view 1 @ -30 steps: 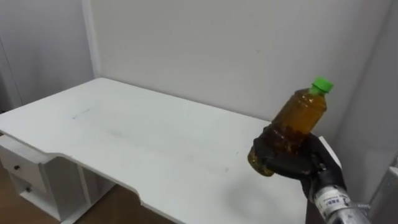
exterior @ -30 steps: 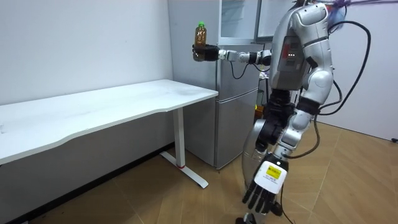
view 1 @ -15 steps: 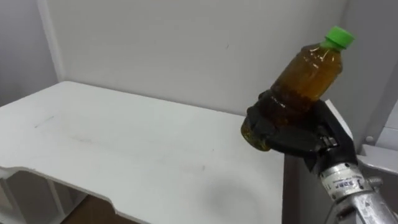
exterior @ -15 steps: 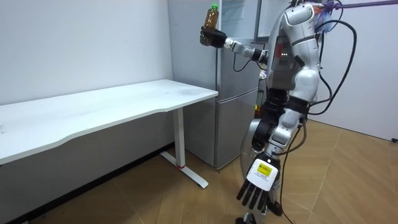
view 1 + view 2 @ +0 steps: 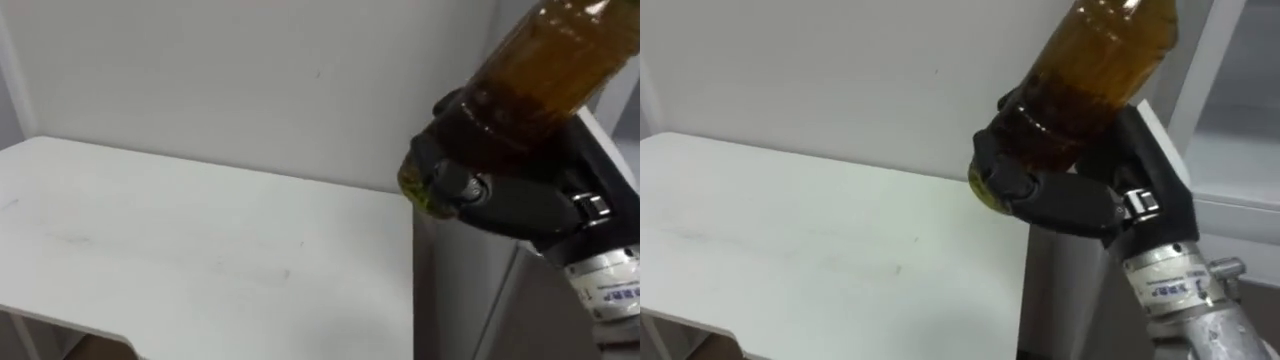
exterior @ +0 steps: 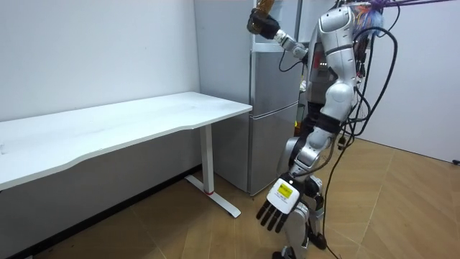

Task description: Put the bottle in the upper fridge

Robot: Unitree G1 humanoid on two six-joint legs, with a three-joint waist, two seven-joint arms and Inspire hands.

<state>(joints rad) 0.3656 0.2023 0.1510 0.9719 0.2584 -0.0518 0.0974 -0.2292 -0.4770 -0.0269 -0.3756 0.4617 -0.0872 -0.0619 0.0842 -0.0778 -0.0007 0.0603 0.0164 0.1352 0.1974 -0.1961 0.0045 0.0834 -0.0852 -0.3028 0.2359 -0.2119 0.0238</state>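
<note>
1. White tabletop, its end just beside the fridge.
2. Grey fridge; the robot stands in front of it.
3. Right hand up high by the fridge's upper part, dark fingers curled round the bottle's lower half.
4. Amber bottle, tilted, in the air in that hand.
5. Left hand hangs low at the robot's side, fingers straight and spread.

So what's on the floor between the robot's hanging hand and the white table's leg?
Nothing: the room view shows only bare wooden floor between the left hand, hanging low beside the robot, and the table leg.
</note>
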